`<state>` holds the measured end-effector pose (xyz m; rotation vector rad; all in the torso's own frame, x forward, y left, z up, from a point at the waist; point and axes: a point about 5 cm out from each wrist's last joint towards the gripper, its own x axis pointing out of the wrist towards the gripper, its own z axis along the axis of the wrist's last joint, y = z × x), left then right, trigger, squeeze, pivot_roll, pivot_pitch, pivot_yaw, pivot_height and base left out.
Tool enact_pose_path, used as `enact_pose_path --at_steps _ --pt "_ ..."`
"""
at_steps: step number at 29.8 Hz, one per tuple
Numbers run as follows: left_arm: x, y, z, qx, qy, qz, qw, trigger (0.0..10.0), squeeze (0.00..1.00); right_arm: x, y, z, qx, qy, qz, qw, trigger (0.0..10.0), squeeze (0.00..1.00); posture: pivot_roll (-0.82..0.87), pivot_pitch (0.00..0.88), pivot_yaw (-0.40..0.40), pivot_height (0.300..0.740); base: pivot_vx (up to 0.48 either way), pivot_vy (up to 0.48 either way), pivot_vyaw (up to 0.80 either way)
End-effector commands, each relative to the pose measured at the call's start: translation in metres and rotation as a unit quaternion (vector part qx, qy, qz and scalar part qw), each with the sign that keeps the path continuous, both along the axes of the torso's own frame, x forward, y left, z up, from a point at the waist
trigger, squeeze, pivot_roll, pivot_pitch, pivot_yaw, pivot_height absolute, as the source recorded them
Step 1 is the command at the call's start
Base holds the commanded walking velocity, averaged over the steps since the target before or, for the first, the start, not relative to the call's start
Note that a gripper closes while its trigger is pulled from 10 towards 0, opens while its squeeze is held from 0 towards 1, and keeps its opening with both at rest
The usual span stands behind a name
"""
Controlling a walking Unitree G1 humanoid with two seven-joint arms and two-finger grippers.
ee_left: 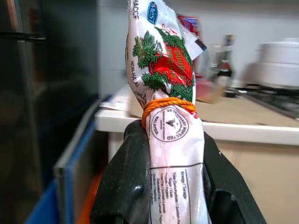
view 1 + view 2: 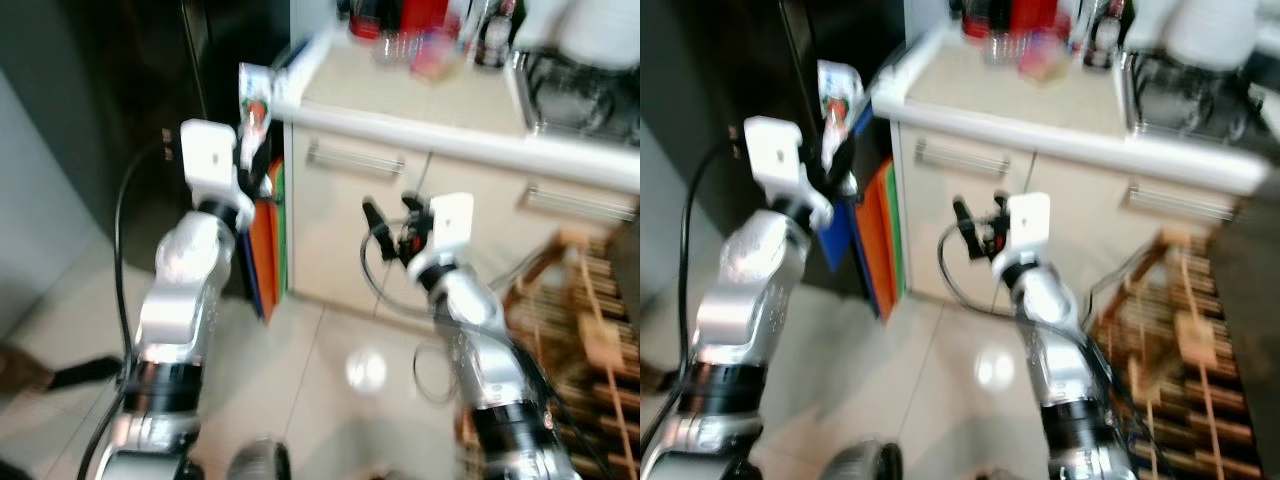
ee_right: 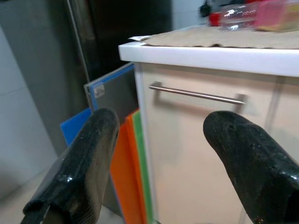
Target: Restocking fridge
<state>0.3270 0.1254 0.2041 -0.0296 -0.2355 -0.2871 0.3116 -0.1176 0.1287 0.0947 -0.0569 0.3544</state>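
Observation:
My left gripper (image 2: 258, 165) is raised near the corner of the counter and is shut on a white food packet (image 1: 169, 116) with red and green print and an orange rubber band round it. The packet (image 2: 254, 108) stands upright between the two black fingers (image 1: 127, 186). To its left rises the dark fridge (image 2: 120, 110), its door closed. My right gripper (image 2: 392, 215) is open and empty, held at drawer height before the cream cabinet; its fingers (image 3: 86, 163) stand wide apart.
A cream cabinet (image 2: 370, 250) with steel drawer handles (image 3: 196, 94) carries a white counter (image 2: 420, 100) holding bottles, jars and a pot. Orange, green and blue boards (image 2: 268, 240) lean between fridge and cabinet. A wooden rack (image 2: 580, 320) stands at the right. The floor is pale tile.

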Motion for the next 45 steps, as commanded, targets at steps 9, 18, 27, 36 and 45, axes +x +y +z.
enact_pose_path --at_steps 9,18,27,36,45 --pt "0.0021 -0.0019 0.0056 0.006 -0.011 -0.008 1.000 0.0 0.00 0.0030 -0.0008 0.0036 0.001 -0.007 -0.007 1.000 10.0 0.00 -0.02 0.007 -0.020 0.740 -0.311 0.000 0.00" --pt "0.0034 -0.0022 0.0024 0.009 -0.007 -0.006 1.000 0.0 0.00 0.0029 -0.0011 0.0037 -0.005 -0.009 -0.007 1.000 10.0 0.00 -0.02 0.002 -0.020 0.740 -0.057 0.000 0.00" --pt "0.0026 -0.0046 -0.0003 0.020 -0.008 -0.013 1.000 0.0 0.00 0.0028 -0.0005 0.0032 -0.004 -0.009 -0.006 1.000 10.0 0.00 -0.02 0.005 -0.018 0.740 0.000 -0.152 0.00" --pt "-0.0018 -0.0103 0.0014 0.030 -0.025 -0.024 0.999 0.0 0.00 0.0020 -0.0007 0.0015 -0.006 -0.006 -0.007 1.000 10.0 0.00 -0.02 0.012 -0.016 0.740 0.000 -0.480 0.00" --pt "-0.0004 -0.0093 -0.0017 0.042 -0.023 -0.021 0.999 0.0 0.00 0.0017 -0.0033 0.0022 -0.006 -0.007 -0.009 1.000 10.0 0.00 -0.03 0.013 -0.021 0.740 0.000 -0.477 0.00"
